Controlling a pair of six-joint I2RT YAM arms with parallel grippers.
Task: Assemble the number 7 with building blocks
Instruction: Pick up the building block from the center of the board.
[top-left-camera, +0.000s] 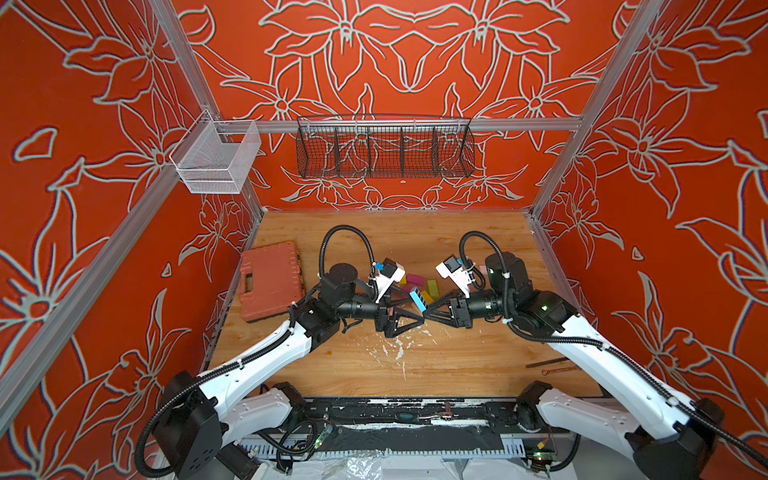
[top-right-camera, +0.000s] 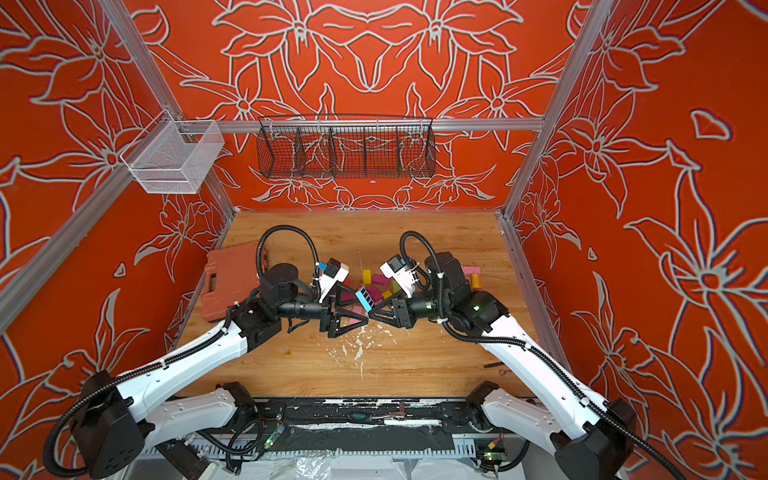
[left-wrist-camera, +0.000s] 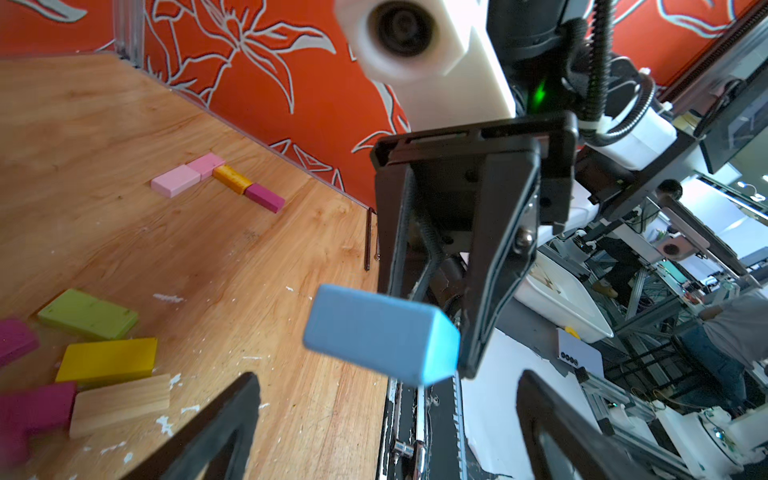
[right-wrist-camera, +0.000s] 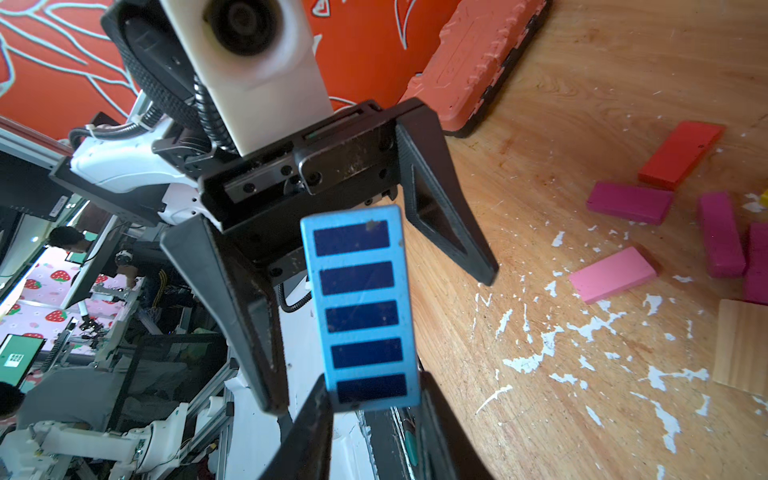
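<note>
My right gripper (right-wrist-camera: 374, 384) is shut on one end of a striped blue block (right-wrist-camera: 361, 307), which it holds above the table (top-left-camera: 457, 357). In both top views this block (top-left-camera: 417, 300) (top-right-camera: 365, 299) sticks out from where the two grippers meet tip to tip. My left gripper (left-wrist-camera: 388, 376) is open and faces the block (left-wrist-camera: 374, 336) without touching it. An L of light pink, pink, orange and magenta blocks (left-wrist-camera: 216, 178) lies near the right wall, partly behind the right arm (top-right-camera: 473, 276). Loose building blocks (top-left-camera: 415, 282) lie behind the grippers: green (left-wrist-camera: 87, 313), yellow (left-wrist-camera: 108, 359), bare wood (left-wrist-camera: 120, 405), red (right-wrist-camera: 681, 153).
A red-brown tool case (top-left-camera: 270, 282) lies at the left of the table. A black wire basket (top-left-camera: 384, 151) hangs on the back rail and a white mesh basket (top-left-camera: 216, 160) on the left rail. A thin dark rod (top-left-camera: 546, 362) lies near the right edge. White paint flecks (top-left-camera: 395, 349) mark the wood.
</note>
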